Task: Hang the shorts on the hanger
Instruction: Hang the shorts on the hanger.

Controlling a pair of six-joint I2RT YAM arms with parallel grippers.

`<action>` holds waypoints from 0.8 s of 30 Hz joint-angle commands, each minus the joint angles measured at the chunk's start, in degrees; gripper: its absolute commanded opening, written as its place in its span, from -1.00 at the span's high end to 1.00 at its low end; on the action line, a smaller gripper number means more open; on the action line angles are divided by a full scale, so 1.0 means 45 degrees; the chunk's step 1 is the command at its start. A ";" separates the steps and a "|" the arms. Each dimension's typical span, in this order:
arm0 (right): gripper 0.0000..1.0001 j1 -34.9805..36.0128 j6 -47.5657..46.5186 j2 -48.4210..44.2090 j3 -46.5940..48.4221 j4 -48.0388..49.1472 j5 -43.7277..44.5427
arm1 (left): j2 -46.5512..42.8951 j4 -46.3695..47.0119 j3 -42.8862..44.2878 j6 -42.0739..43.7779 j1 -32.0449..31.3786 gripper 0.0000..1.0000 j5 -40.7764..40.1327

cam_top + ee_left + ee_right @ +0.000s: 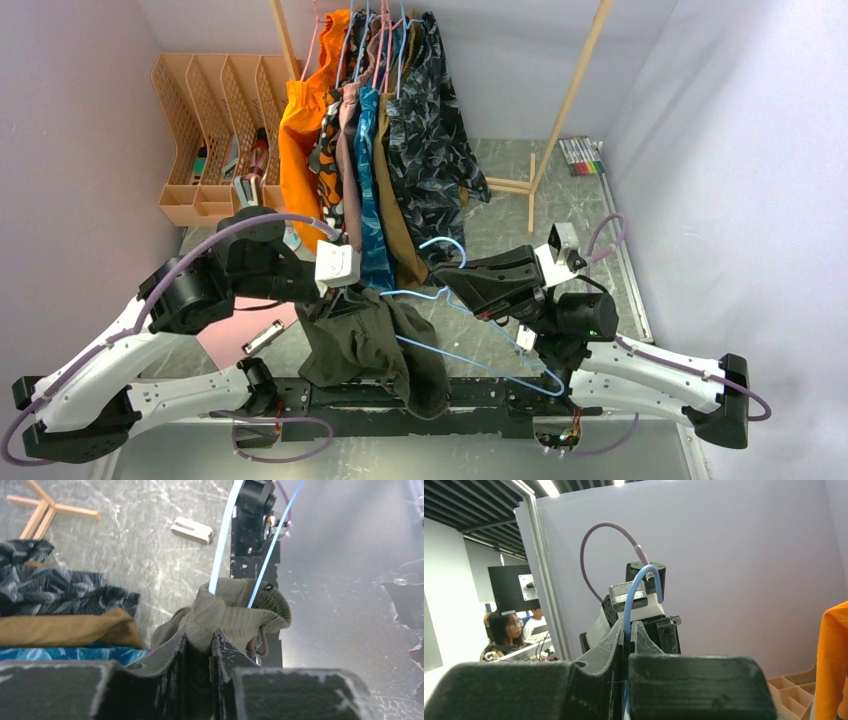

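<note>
Olive cloth is the concern. Your left gripper (200, 640) is pinched on the ribbed waistband of the shorts (235, 612), which hang bunched between the two arms above the near edge of the table (150, 540). Both light-blue wires of the hanger (227, 530) run into that waistband fold, so the shorts appear to sit on one end of the frame only. The right gripper (625, 630) is pressed together on the wire just below the hook and holds the hanger in the air.

Risks, as judged:
- The wire is thin and smooth. A sideways pull from the left arm could spin it in the right pinch and tip the frame.
- Weight sits at one end. If you release, the shorts may slide off the sloping wire.
- The grip takes a small fold of ribbing, which may stretch or slip out under load.
- The drawstring (261, 642) dangles in a loop and could snag.
- The hung clothes (400, 120) are near the hook and could catch it.
</note>
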 commanded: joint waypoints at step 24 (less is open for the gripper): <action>1.00 0.0013 -0.0162 -0.0005 0.0057 0.0365 -0.0264 | 0.0071 0.3698 0.0471 -0.1277 -0.0015 -0.40 0.3070</action>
